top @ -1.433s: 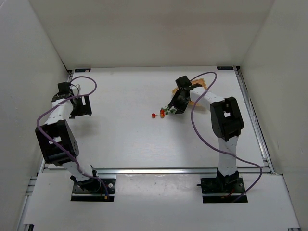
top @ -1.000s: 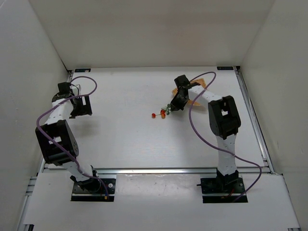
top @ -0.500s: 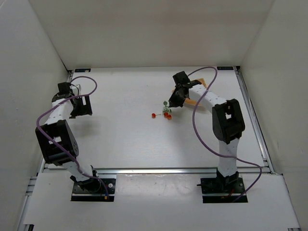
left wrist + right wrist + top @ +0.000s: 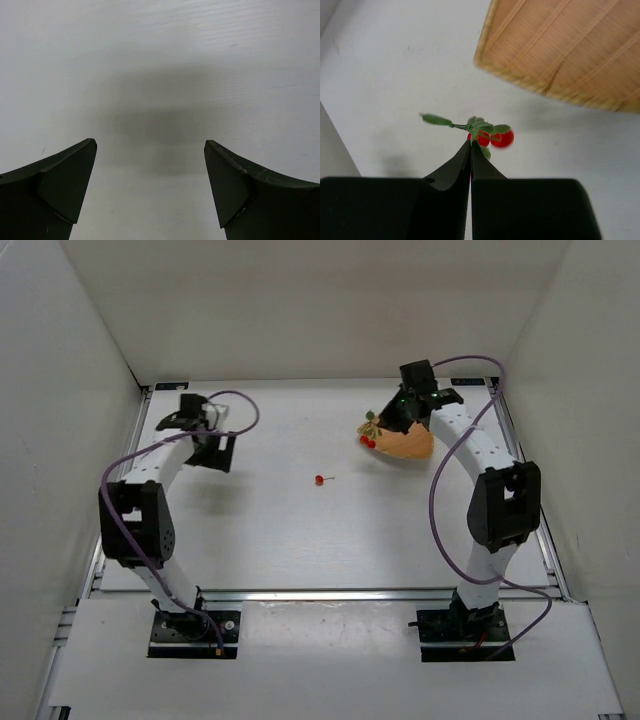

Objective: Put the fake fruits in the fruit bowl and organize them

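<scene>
The right hand has carried the pinched berry sprig beside the bowl; left hand gapes.

Your right arm reaches far right; right gripper pinched tight on the berry sprig. Your left arm stretches toward the far left; left gripper points down, jaws spread wide.

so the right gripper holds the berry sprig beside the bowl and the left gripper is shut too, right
No: the left gripper is open, as the left wrist view shows. The right gripper does hold the berry sprig beside the bowl.
</scene>
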Controlling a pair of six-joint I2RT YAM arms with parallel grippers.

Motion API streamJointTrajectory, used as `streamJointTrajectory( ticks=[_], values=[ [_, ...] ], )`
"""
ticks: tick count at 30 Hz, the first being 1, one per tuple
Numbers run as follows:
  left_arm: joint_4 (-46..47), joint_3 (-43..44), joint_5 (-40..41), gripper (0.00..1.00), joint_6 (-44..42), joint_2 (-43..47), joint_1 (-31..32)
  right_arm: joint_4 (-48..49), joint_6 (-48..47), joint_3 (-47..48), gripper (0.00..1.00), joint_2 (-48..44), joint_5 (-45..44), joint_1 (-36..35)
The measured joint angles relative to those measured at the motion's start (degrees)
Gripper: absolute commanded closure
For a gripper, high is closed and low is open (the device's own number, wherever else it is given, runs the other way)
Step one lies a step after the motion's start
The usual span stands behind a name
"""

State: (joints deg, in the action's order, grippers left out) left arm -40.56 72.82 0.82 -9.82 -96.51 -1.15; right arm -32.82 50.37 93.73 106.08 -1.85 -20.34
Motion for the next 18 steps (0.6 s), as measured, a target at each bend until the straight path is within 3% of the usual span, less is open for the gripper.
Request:
streamJointTrajectory(
  ticks=[5,12,15,16,18],
  values=[
    [-2.2,12.5,1.0,0.00,-2.7,-8.2,15.2,0.2,0.0,4.2,1.00,3.3,0.5,8.4],
    [-4.7,29.5,1.7,0.00,-6.3,-22.6,28.3,0.3,-0.5,10.3,1.00,15.2,4.0,14.5],
    [-5.5,32.4,1.8,0.00,-7.8,-26.6,32.0,-0.7,-0.9,10.3,0.70,18.6,6.0,15.2],
    [-5.9,33.0,1.8,0.00,-8.2,-27.7,33.0,-0.9,-1.2,10.3,0.49,19.2,6.7,15.5],
    [-6.5,34.0,1.8,0.00,-8.9,-29.6,34.8,-1.4,-2.0,10.5,0.37,19.7,8.2,15.8]
  ],
)
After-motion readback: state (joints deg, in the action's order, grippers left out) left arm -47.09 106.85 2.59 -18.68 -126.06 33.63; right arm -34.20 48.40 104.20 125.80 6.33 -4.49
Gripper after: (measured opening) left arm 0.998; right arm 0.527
